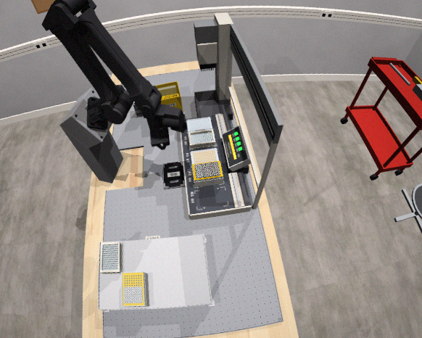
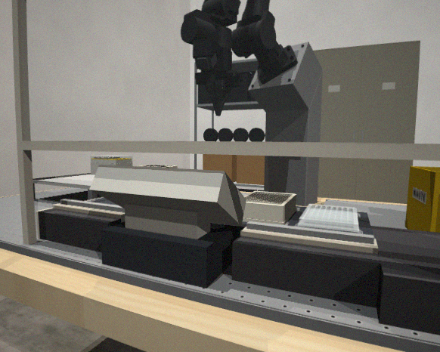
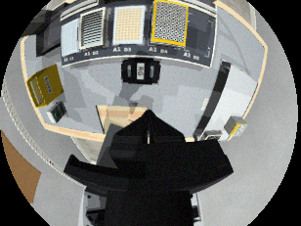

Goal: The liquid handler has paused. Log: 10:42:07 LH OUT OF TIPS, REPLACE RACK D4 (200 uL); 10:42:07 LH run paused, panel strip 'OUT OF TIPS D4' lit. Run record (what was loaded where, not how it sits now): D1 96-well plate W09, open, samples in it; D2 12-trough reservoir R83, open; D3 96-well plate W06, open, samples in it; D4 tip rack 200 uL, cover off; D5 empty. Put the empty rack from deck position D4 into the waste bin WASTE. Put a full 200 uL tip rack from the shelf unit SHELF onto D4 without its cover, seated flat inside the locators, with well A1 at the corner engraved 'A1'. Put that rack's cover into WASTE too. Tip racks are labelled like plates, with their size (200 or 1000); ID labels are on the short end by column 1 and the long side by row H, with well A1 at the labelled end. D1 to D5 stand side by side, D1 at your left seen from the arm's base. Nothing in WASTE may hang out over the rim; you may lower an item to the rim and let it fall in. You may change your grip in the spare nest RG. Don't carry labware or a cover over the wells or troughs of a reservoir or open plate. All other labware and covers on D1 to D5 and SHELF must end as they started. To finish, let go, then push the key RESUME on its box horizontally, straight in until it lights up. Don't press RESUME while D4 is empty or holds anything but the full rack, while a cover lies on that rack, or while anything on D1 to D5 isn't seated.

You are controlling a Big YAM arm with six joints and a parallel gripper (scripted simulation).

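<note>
The yellow-framed tip rack [image 1: 207,170] sits on the deck at D4, with a speckled black-and-white top; it also shows in the wrist view [image 3: 170,22]. My gripper [image 1: 160,143] is shut and empty. It hangs high above the table, left of the deck, between the deck and the arm's base, and points down in the exterior view [image 2: 217,109]. The yellow waste bin [image 1: 170,95] stands behind the arm and shows at the right of the exterior view [image 2: 430,199]. On the shelf unit [image 1: 153,272] lie a yellow-framed rack [image 1: 133,289] and a white-framed rack [image 1: 110,257].
The deck holds a clear plate [image 1: 199,124], a white-framed piece [image 1: 201,138] and a beige plate [image 1: 204,156] in a row; D5 [image 1: 211,194] is bare. The black spare nest [image 1: 173,177] sits left of D4. The slanted panel [image 1: 235,145] and the gantry frame stand beyond the deck.
</note>
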